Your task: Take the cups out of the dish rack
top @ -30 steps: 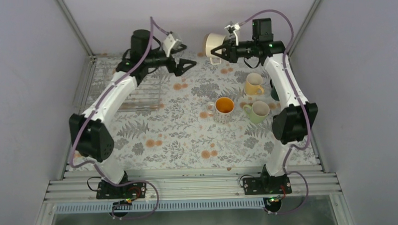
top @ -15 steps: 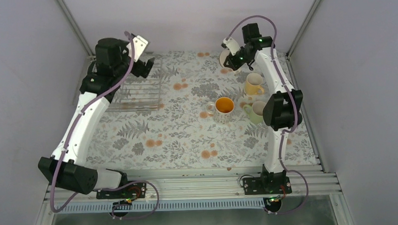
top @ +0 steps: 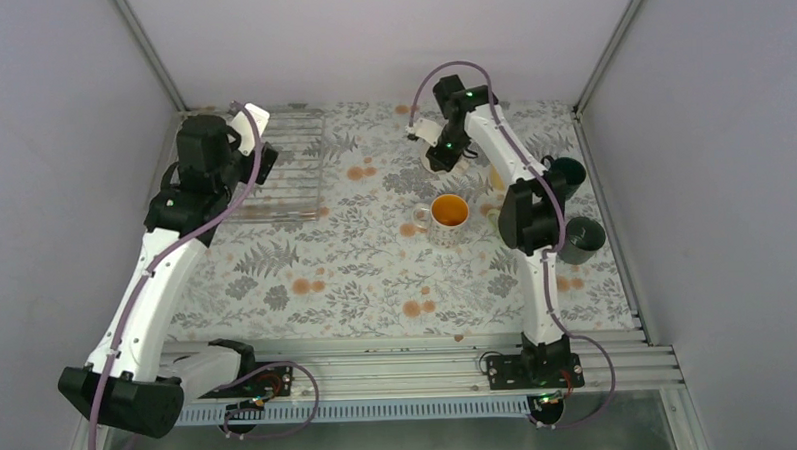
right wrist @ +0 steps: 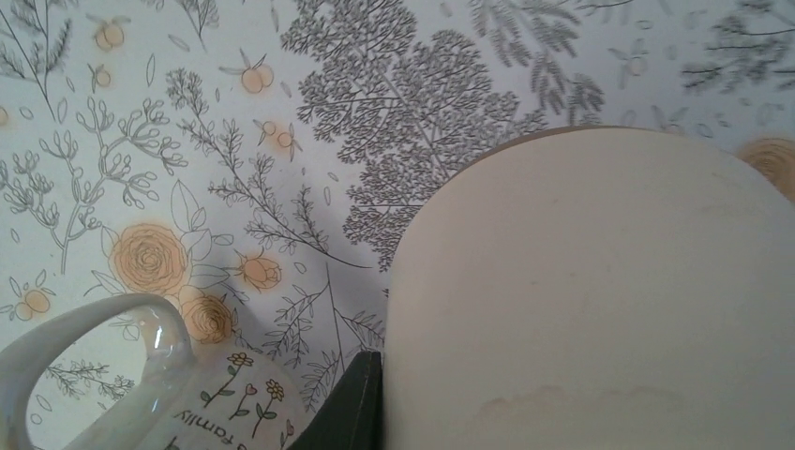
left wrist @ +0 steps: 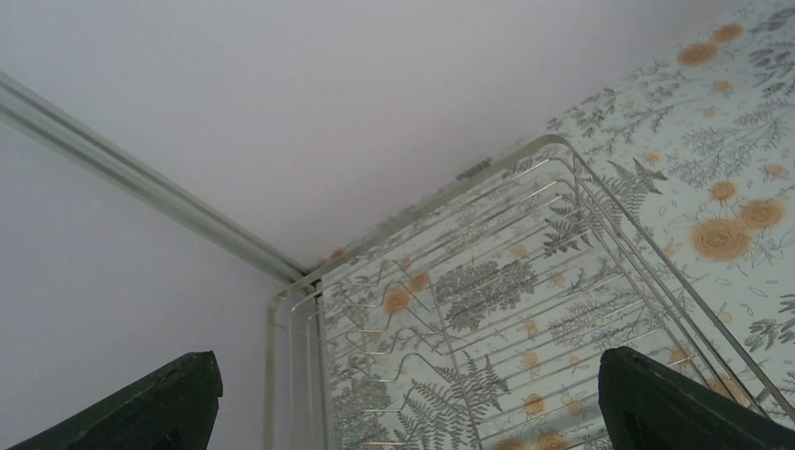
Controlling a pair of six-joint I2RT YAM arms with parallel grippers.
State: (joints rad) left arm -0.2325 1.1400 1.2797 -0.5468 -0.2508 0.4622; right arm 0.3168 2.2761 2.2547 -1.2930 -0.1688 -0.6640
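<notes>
Flowery counter [top: 356, 276] is carrying the flat see-through dish rack [top: 288, 184] far left, under the released left pincer [left wrist: 408, 398]. The right pincer [top: 440, 155] is clenching the cream-white mug [right wrist: 600, 300] beside the patterned orange-inside mug [top: 449, 213].

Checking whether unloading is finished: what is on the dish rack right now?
No cup shows on the dish rack; only the floral tablecloth shows through its bars. The left arm covers its left part in the top view.

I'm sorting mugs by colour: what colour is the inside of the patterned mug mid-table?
Orange. The patterned mug shows its inside best in the top external view.
</notes>
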